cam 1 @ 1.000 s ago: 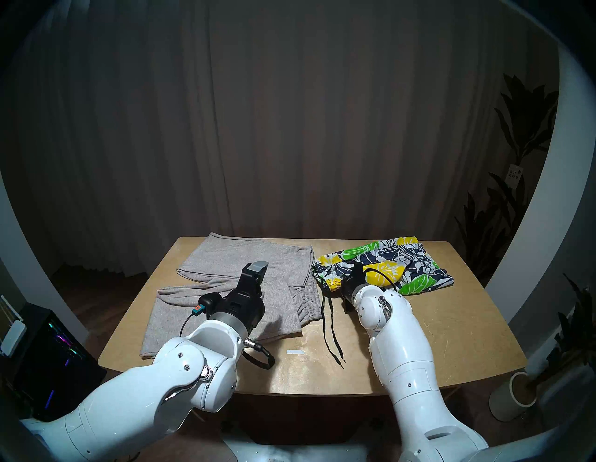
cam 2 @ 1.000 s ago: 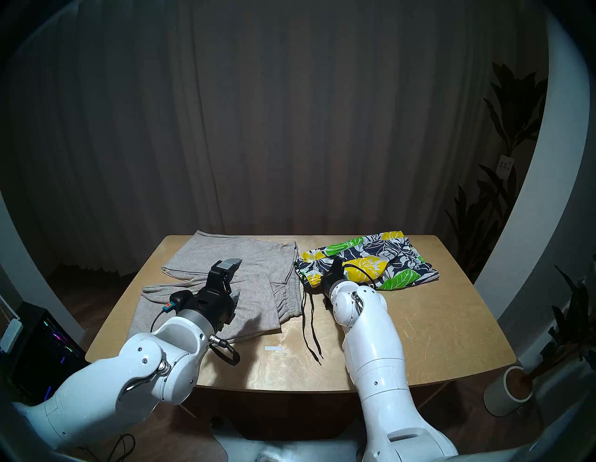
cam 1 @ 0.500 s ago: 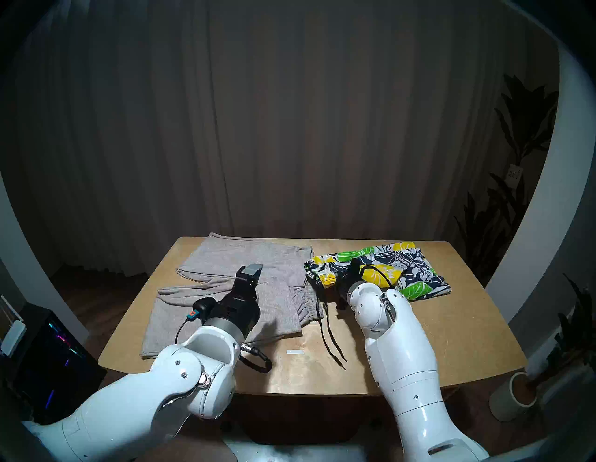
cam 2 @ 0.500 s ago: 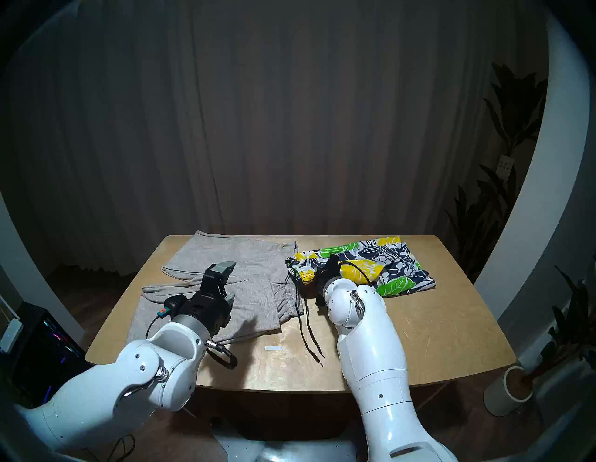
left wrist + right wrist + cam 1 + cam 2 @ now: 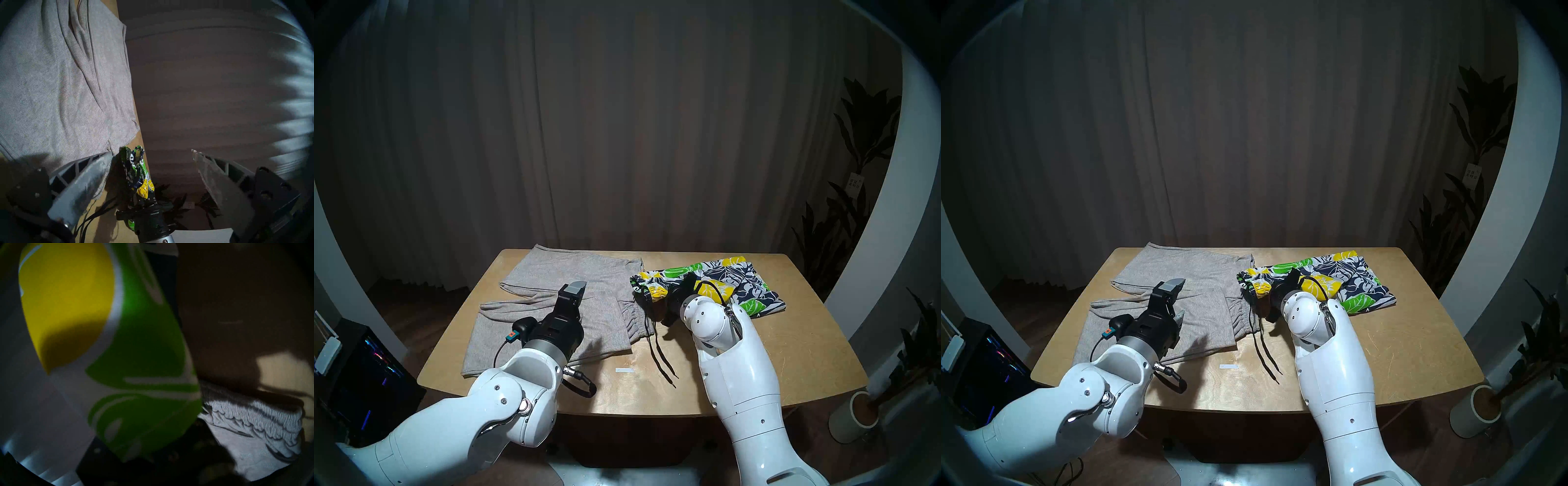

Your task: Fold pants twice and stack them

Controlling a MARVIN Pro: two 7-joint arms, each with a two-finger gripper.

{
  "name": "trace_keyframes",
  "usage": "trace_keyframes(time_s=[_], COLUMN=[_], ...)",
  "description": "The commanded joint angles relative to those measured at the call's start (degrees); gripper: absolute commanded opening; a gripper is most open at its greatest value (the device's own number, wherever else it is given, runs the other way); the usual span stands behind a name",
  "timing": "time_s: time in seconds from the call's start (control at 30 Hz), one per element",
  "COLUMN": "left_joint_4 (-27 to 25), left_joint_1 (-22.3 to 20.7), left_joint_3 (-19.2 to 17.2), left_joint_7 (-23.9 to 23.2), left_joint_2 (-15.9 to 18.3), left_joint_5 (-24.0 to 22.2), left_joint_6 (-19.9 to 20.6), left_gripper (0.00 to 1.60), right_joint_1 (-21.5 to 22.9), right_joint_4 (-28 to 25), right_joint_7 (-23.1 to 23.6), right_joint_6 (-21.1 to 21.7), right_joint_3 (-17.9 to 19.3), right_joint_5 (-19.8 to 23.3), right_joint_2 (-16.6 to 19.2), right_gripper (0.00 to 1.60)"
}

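Holding the shorts (image 5: 714,285) by their waist end in the closed right gripper (image 5: 144,197), on the table's (image 5: 789,339) right just beside the grey pants (image 5: 551,305), you keep the drawstring (image 5: 660,353) clear; left gripper (image 5: 151,162) hangs open, empty.

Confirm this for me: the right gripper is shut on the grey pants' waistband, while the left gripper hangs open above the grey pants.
Not quite. The right gripper is shut on the floral shorts, as the left wrist view shows, not on the grey pants. The rest holds: the left gripper hangs open above the grey pants.
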Motion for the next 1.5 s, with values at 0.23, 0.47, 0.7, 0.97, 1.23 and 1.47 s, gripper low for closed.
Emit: trace_keyframes(time_s=[0.23,0.47,0.7,0.97,1.23,1.47], left_joint_4=[0.4,1.6,2.2,1.9,1.5,1.9], left_joint_1=[-2.6,-3.0,-2.9,-2.2,-1.7,-2.3], left_joint_3=[-0.2,-0.2,-0.5,-1.1,-1.5,-1.3], left_joint_7=[-0.1,0.0,-0.1,-0.1,0.0,0.6], left_joint_2=[-1.0,-1.8,-2.1,-1.6,-1.0,-0.6], left_joint_5=[-0.2,-0.4,-0.4,-0.2,-0.1,-0.3], left_joint_6=[1.2,1.8,2.0,2.0,2.1,2.8], left_gripper=[1.6,1.6,1.6,1.6,1.6,1.6], right_joint_1=[2.1,2.4,3.4,5.9,7.3,4.9], right_joint_4=[-3.8,-5.7,-7.7,-7.8,-8.5,-9.8], right_joint_7=[-0.1,-0.8,-2.6,-3.1,-1.2,1.3], right_joint_6=[-2.2,-3.2,-5.9,-9.9,-14.1,-17.6], right_joint_3=[2.5,3.5,4.4,2.4,2.6,5.6], right_joint_5=[5.1,8.9,13.4,19.5,22.5,27.4], right_joint_2=[-0.8,-0.9,-1.3,-2.1,-2.8,-2.0], right_gripper=[0.0,0.0,0.0,0.0,0.0,0.0])
